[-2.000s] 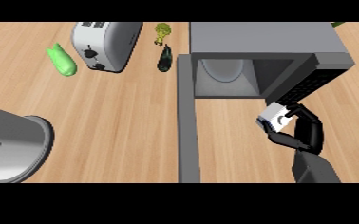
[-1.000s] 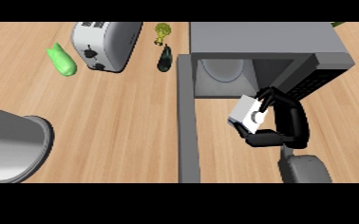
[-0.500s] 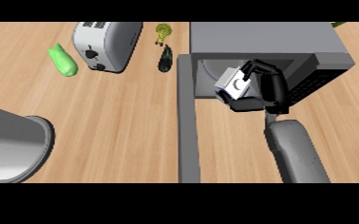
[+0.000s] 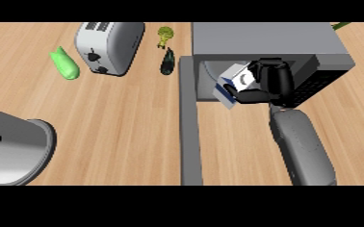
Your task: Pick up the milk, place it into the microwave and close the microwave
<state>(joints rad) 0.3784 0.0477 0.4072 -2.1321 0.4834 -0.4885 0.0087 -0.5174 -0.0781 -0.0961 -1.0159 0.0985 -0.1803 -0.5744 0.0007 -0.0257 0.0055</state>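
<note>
You look down on a light wooden counter [image 4: 121, 115]. At its upper right stands a grey box-shaped microwave [image 4: 263, 38], its grey door [image 4: 188, 125] swung open and seen edge-on as a long strip. At the lower left a shiny grey round vessel [image 4: 25, 149] is cut off by the view's edge, so you cannot tell what it is. A silver toaster [image 4: 107, 45] lies at the upper left.

Your black right hand [image 4: 274, 77] has its fingers and thumb curled round a white milk carton with a blue side [image 4: 235, 79]. The carton is tilted at the mouth of the microwave's cavity. The hand hides its far side, and you cannot tell whether it touches the cavity floor.

A light green long vegetable [image 4: 64, 63] lies left of the toaster. A dark slender vegetable [image 4: 168, 61] and a small yellow-green item [image 4: 165, 34], hard to make out, lie to the toaster's right.
</note>
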